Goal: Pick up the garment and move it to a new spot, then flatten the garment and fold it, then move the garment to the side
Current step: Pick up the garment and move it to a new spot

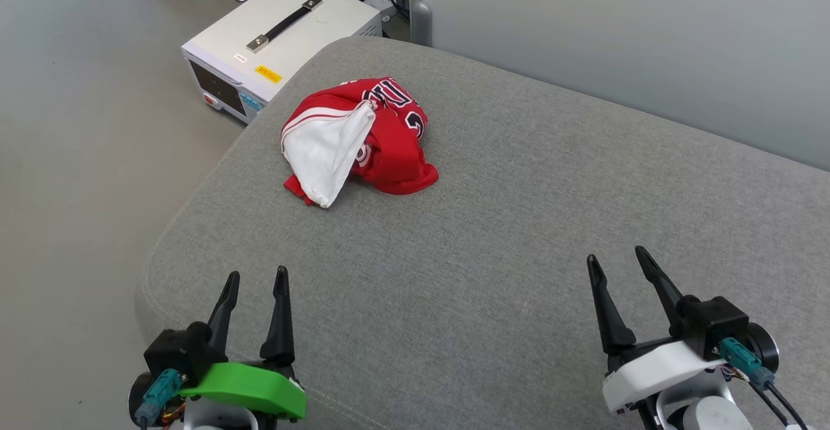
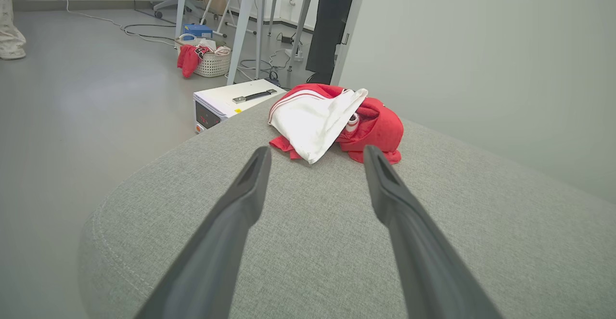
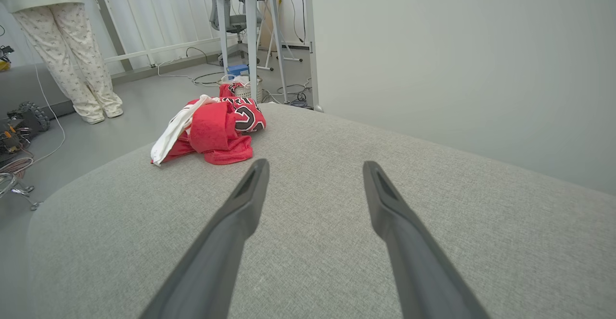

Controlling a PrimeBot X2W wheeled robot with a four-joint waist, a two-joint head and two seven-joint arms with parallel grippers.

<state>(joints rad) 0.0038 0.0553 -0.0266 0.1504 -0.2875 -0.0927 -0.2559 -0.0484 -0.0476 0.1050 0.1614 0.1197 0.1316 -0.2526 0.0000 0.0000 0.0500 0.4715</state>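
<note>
Head view: crumpled garment (image 1: 395,151) on woven cushion (image 1: 519,222); left gripper (image 1: 257,273), right gripper (image 1: 616,255) splayed

The left gripper (image 2: 315,153) is open over the gray cushion (image 2: 308,261). The crumpled red and white shirt (image 2: 337,121) lies ahead.

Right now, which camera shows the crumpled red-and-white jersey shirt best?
The head view: it looks down on the whole crumpled red-and-white jersey shirt. The left wrist view sees it low, white sleeve foremost; the right wrist view, red folds and number.
</note>
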